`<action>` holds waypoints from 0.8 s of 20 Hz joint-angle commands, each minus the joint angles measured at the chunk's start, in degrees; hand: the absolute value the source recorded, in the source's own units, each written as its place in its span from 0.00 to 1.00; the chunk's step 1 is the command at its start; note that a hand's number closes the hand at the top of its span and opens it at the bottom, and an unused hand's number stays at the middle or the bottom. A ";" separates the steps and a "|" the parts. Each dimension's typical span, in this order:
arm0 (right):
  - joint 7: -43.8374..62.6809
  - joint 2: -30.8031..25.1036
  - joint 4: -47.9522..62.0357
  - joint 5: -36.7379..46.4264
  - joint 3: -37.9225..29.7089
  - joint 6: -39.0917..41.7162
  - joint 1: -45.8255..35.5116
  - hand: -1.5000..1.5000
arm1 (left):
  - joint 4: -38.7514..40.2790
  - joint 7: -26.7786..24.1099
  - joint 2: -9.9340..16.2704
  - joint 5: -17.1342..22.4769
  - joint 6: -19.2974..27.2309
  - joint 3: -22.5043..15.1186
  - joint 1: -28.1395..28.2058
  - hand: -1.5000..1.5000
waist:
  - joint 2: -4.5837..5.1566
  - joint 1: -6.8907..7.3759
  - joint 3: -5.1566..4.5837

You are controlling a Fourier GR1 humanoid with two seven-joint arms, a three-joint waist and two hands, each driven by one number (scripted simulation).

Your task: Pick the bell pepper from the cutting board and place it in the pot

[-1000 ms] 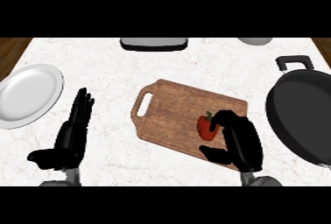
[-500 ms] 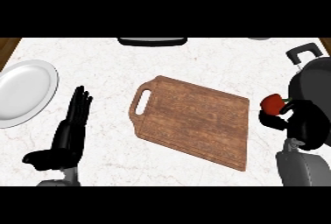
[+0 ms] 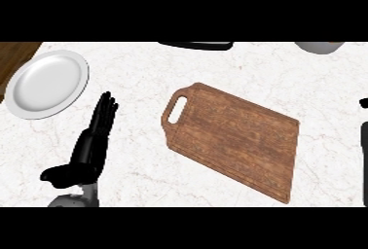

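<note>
The wooden cutting board (image 3: 237,141) lies bare in the middle of the marble counter, its handle hole toward the upper left. No bell pepper shows anywhere. Only a thin black strip of the pot (image 3: 364,160) appears at the right edge. My left hand (image 3: 90,146) rests open at the lower left, fingers straight and pointing up, well apart from the board. My right hand is out of view.
A white plate (image 3: 46,82) sits at the upper left, just above my left hand. A dark object (image 3: 197,44) and a grey one (image 3: 320,46) lie along the far edge. A brown wooden surface (image 3: 14,53) shows at the top left corner.
The right hand lifted the pepper off the board, carried it right to the pot, and has now left the view with it. The head view has turned, leaving the pot almost out of frame. The left hand stayed still.
</note>
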 commanded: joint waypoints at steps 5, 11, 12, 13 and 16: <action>17.74 -7.55 12.09 15.21 -6.53 6.54 -13.06 1.00 | 0.79 0.42 -0.51 0.12 -1.41 -1.52 -1.86 0.50 | 0.17 3.14 0.25; 22.89 -9.13 18.31 24.59 -9.75 11.33 -20.39 1.00 | 1.05 1.46 -1.64 -1.17 -0.22 -2.83 -2.28 0.50 | -0.82 2.37 0.36; 23.09 -8.56 19.16 25.77 -11.14 9.72 -20.13 1.00 | 1.68 0.94 -0.92 -0.44 -0.58 -1.34 -2.76 0.50 | -0.63 1.77 0.43; 23.11 -8.33 19.82 27.68 -11.53 10.37 -21.28 1.00 | 1.61 1.72 -1.05 -0.79 0.14 -1.16 -3.09 0.50 | -0.82 1.67 0.46; 23.15 -6.82 20.99 31.44 -14.68 10.74 -22.98 1.00 | 1.98 0.78 -0.72 -0.56 0.38 -0.34 -1.38 0.50 | -1.49 0.47 0.49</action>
